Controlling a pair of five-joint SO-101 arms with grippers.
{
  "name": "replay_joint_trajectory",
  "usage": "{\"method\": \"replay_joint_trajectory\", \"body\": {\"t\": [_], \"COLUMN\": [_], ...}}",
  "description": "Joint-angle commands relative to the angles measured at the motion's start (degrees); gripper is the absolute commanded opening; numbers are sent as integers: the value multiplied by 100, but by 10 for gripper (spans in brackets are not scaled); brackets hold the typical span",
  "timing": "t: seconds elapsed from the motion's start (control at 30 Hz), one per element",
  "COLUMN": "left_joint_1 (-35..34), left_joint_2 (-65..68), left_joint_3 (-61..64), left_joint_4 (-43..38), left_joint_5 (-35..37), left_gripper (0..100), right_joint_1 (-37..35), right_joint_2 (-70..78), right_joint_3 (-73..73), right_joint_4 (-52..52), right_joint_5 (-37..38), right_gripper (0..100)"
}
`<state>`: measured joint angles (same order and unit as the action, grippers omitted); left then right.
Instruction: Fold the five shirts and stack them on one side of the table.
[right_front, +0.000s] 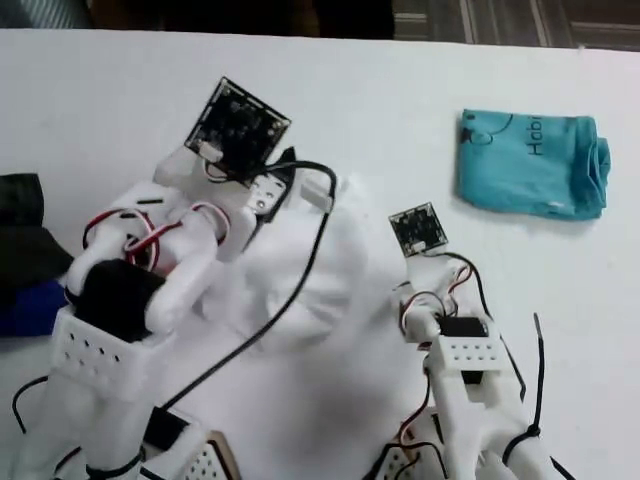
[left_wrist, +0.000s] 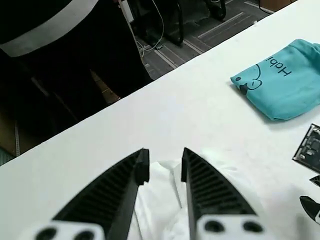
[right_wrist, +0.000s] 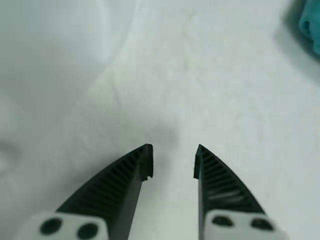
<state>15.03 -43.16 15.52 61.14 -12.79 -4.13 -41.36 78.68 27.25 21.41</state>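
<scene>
With my left gripper (left_wrist: 164, 162) and right gripper (right_wrist: 172, 155) both parted over the crumpled white cloth shirt (right_front: 350, 310), I judge it light, limp, and best pinched at a hem edge.

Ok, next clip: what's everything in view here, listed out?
teal shirt: one, teal, folded, far right of the table
white shirt: one, white, crumpled, mid-table between the arms
dark clothes: a pile, number unclear, black and blue, left table edge
table: one, white
left arm: one, white, jaws open over the white shirt
right arm: one, white, jaws open, by the white shirt
</scene>
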Motion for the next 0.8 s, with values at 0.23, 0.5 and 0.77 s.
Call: {"method": "replay_joint_trajectory", "body": {"t": [0.23,0.5,0.77], "left_joint_1": [-2013,-4088,-5275], "left_joint_2": [-149,-167,-132], "left_joint_3": [699,1921,2695], "left_joint_4": [-123,-105,-141], "left_joint_5": [0,-97,-1169], "left_gripper": [132,132,132], "right_joint_1": [-4,-75,-1218], "right_joint_2": [-180,-180,-180], "right_joint_3": [-9,-185,-2549], "right_joint_4": [-180,110,2659], "right_joint_5": [-44,-9,-220], "right_gripper": [139,141,141]}}
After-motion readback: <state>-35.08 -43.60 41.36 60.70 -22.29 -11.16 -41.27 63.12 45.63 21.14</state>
